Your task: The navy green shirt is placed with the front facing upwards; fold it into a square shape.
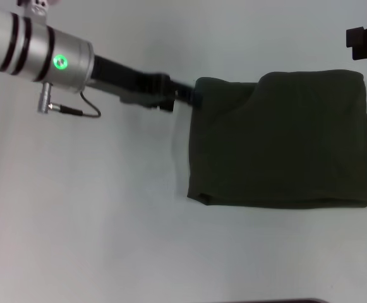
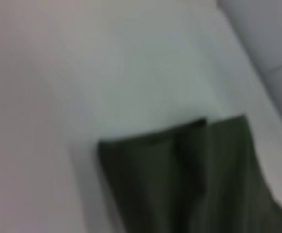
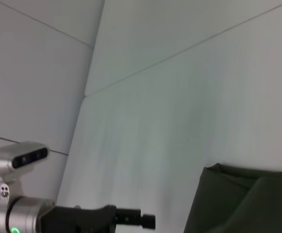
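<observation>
The navy green shirt (image 1: 284, 139) lies on the white table as a folded, roughly rectangular bundle with its plain side up; no lettering shows. A flap edge runs across its far left part. My left gripper (image 1: 192, 95) reaches in from the upper left and ends at the bundle's far left corner. From the right wrist view the left gripper (image 3: 148, 221) appears a short way off the shirt (image 3: 242, 204) edge. The left wrist view shows only the shirt's (image 2: 189, 179) folded corner on the table. My right gripper (image 1: 366, 38) sits parked at the far right, beyond the shirt.
The white table (image 1: 107, 221) spreads to the left of and in front of the shirt. A dark strip (image 1: 271, 300) marks the table's near edge. Pale wall panels (image 3: 43, 73) stand behind the table.
</observation>
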Robot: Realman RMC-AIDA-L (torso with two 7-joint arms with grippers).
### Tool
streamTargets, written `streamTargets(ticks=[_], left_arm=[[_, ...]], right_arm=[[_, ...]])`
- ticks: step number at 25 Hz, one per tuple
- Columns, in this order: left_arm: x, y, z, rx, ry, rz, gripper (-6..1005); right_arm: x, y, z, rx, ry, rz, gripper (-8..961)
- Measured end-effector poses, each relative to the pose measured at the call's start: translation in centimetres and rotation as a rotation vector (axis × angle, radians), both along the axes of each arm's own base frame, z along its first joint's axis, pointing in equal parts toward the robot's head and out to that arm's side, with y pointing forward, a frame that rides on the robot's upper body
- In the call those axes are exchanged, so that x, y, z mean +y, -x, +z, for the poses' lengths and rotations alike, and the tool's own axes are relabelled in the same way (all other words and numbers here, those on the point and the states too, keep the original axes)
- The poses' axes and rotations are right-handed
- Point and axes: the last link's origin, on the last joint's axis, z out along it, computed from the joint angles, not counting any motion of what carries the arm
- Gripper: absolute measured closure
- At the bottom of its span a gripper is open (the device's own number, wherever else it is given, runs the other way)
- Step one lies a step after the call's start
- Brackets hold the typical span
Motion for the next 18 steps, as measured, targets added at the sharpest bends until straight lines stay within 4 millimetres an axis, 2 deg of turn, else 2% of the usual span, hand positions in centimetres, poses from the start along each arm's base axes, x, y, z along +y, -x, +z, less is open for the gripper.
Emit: streamTargets(ticks=[11,14,18], left_arm=[[-1.7,0.9,-1.4,0.055,0.094,0.072,237],[-2.1,0.6,-3.0,0.050,0.092,0.075,237],[-1.9,0.1,-3.8,0.054,0.063,0.069,237]], right_arm=[[0.1,-0.3,0.4,-0.016,-0.025,0.007,497],[0.2,-0.4,0.4,-0.019,-0.030,0.006,497],[0.2,-0.5,0.4,-0.022,-0.029,0.006,498]])
